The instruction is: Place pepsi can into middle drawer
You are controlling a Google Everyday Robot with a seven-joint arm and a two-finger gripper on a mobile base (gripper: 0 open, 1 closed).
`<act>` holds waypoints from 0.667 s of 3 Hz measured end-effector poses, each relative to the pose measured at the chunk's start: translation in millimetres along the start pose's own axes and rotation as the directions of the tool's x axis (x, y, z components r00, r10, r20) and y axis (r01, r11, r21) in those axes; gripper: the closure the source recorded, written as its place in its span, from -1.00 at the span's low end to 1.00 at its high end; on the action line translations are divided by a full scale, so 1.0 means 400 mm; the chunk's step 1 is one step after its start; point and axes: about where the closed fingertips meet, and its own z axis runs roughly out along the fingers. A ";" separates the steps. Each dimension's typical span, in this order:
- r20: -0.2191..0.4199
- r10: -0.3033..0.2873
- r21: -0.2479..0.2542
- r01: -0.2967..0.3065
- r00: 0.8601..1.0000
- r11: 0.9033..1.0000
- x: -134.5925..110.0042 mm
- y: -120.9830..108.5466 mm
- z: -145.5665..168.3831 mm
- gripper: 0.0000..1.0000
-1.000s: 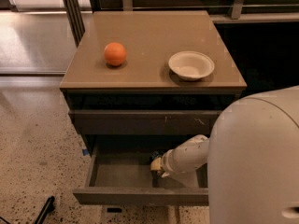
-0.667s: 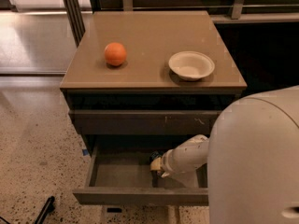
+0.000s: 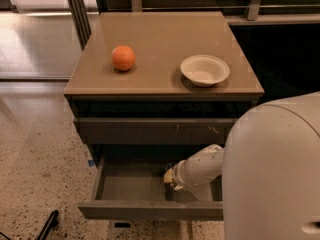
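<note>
The middle drawer (image 3: 131,185) is pulled out, and its flat grey tray floor shows on the left. My white arm reaches down into it from the right. My gripper (image 3: 169,177) is low inside the drawer, near its middle. The pepsi can does not show; the gripper's end and the arm hide the spot in front of them.
An orange (image 3: 123,57) and a white bowl (image 3: 204,69) sit on the cabinet top (image 3: 160,34). The shut drawer front with pale scratches (image 3: 155,130) is just above the open drawer. My white body (image 3: 275,174) fills the lower right. Speckled floor lies to the left.
</note>
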 end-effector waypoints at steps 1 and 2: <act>0.000 0.000 0.000 0.000 1.000 1.000 0.000 0.000 0.000 -1.00; 0.000 0.000 0.000 0.000 1.000 1.000 0.000 0.000 0.000 -1.00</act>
